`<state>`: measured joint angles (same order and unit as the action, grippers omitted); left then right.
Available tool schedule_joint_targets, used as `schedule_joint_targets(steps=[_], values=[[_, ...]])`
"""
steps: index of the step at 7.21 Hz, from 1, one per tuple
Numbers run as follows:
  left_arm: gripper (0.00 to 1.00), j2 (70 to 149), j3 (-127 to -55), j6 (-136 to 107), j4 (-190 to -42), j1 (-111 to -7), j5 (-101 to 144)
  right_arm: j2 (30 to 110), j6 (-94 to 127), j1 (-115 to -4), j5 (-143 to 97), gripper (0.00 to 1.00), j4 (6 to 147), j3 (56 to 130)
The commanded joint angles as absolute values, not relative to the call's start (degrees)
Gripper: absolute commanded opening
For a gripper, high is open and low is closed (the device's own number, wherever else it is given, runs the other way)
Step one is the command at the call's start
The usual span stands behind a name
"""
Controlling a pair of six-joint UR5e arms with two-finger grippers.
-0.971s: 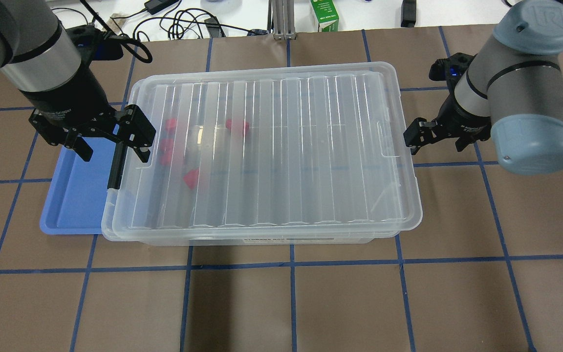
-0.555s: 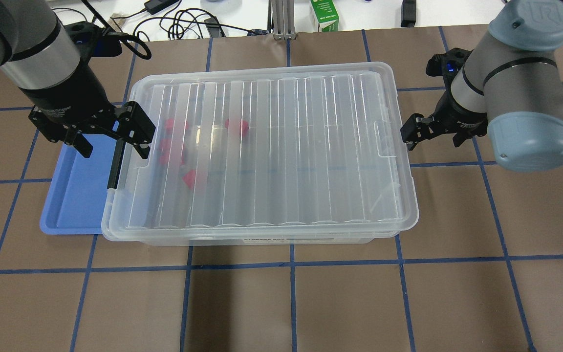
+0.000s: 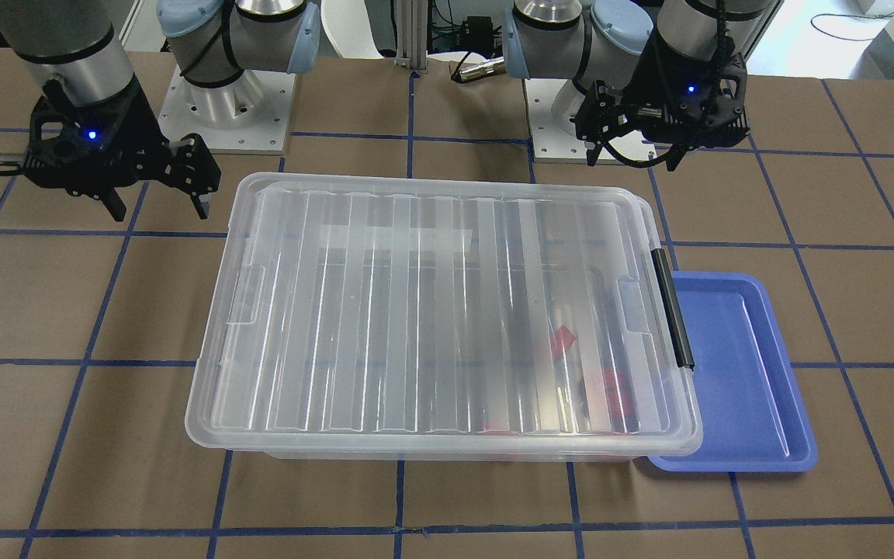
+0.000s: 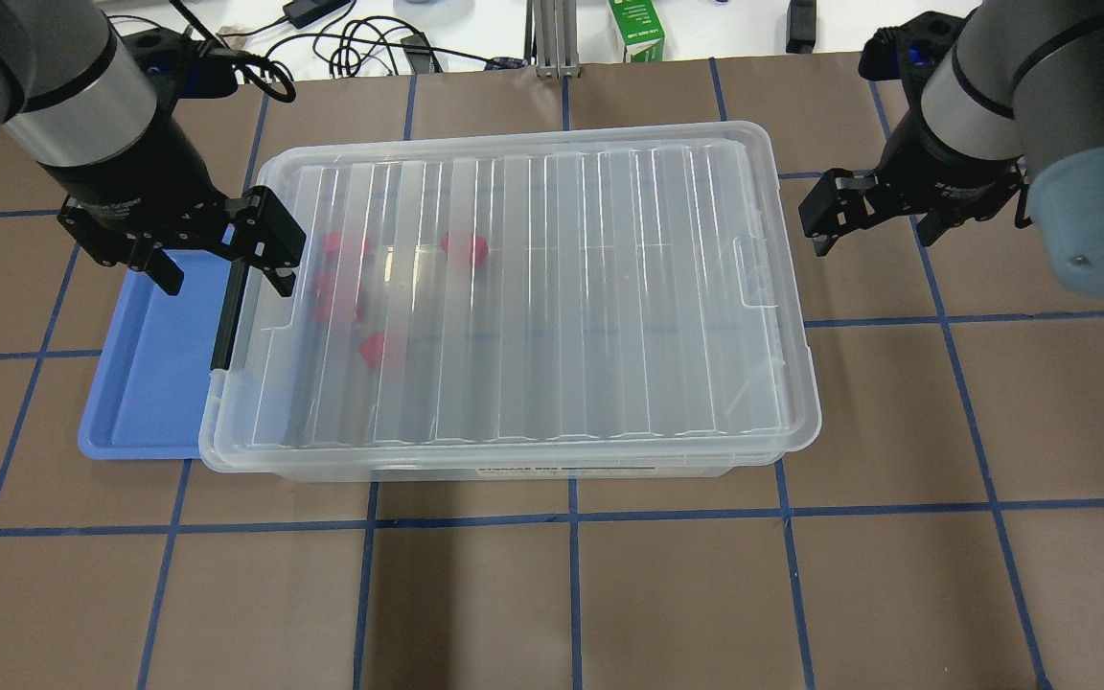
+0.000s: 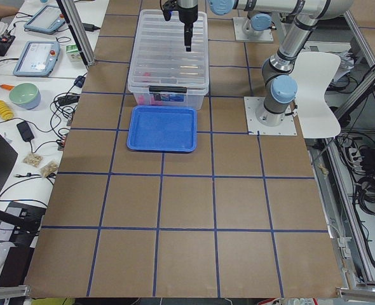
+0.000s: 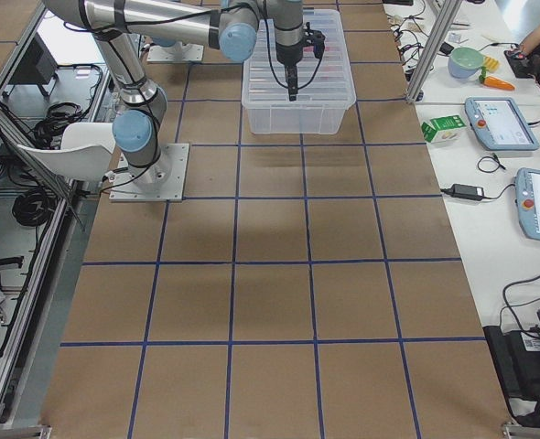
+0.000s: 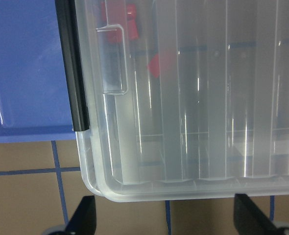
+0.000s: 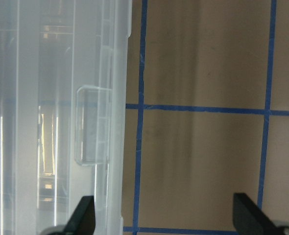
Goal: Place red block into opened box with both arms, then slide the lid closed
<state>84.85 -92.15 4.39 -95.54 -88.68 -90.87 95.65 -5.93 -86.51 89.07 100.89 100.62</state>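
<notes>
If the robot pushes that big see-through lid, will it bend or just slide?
The lid would probably stay fairly stiff, because raised ribs run across it. It would likely slide easily, since it is smooth, shiny plastic lying flat on the box. It looks thin and see-through, so it is probably light for its size.

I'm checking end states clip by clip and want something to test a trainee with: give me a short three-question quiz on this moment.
1. Fill in the blank: the left gripper and the right gripper are both ____ (open or shut).
2. True or false: the lid covers the box from end to end.
3. Where are the red blocks? A: outside the box. B: inside it, toward the black latch. C: in the right gripper.

Key: 1 open; 2 true; 3 B.
</notes>
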Motion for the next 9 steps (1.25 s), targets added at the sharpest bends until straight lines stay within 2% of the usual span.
schedule_joint_targets(steps=[1, 5, 9], values=[[1.00, 84.9, -92.2, 4.5, -94.2, -88.7, -91.0, 98.1, 2.0, -90.9, 90.2, 1.00, 95.3, 98.1], [1.00, 85.2, -92.3, 4.7, -94.2, -88.6, -91.1, 94.7, 3.2, -92.5, 92.5, 1.00, 88.5, 91.1], [1.00, 84.9, -92.7, 4.5, -94.3, -88.7, -91.1, 94.7, 3.0, -92.5, 92.0, 1.00, 88.9, 91.1]])
